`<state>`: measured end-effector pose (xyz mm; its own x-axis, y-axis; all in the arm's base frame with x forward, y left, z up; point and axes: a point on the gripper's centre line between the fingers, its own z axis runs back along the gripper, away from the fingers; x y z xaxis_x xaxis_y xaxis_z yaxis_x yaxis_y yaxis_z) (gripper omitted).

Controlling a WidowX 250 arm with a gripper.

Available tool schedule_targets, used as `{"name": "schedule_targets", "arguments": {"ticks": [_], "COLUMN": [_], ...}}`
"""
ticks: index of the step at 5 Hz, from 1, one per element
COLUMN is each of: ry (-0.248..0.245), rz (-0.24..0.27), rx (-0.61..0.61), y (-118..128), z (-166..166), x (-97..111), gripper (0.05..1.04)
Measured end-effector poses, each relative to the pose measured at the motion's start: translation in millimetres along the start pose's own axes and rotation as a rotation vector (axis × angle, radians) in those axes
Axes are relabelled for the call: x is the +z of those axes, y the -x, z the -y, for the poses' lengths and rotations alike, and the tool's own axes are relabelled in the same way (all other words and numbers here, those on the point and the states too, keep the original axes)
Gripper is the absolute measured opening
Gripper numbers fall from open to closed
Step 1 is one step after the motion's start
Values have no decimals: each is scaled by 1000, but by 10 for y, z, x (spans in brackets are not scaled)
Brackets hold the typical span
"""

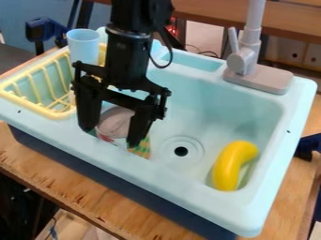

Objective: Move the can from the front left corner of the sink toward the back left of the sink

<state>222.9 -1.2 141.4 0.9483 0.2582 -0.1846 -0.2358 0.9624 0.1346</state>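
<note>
Claw [111, 137] is left of centre in the frame, pointing down into the toy sink [251, 211]. Its two fingers are spread wide, one each side of a can [115, 123]; can't tell if either touches it. Can is in the left part of the basin, just inside the front wall. Flat greyish end faces up toward the camera, long axis runs roughly up and down; any slight lean is hard to judge with the fingers in front. Lower side has a white and red label.

Green and orange pattern on the right of the can's label, partly hidden. Yellow toy banana [233, 164] at the right of the basin, long axis running front to back, upper end bending right. Round drain [167, 151] with a dark hole between them.

Sink is pale blue, smooth, rounded corners, dark base. Yellow slatted dish rack [49, 111] on the left, pale blue cup [84, 46] upright at upper left, tapering toward the bottom. Grey faucet [245, 61] with side lever at upper right.

Bench [94, 201] is bare wood, visible grain, worn front edge. Dark blue clamps [45, 29] at upper left and right edge. Behind: brown wooden shelf [201, 16], white boxes [289, 54] at upper right, bluish wall [25, 9] at upper left.
</note>
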Motion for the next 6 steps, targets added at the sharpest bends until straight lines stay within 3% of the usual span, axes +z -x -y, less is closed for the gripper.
{"name": "schedule_targets", "arguments": {"ticks": [3, 4, 6], "ry": [-70, -80, -92], "rz": [-107, -114, -55], "rx": [41, 43, -20], "y": [-187, -317, -676], "z": [-78, -60, 107], "x": [-178, -183, -30], "gripper": [1001, 1001, 1001]}}
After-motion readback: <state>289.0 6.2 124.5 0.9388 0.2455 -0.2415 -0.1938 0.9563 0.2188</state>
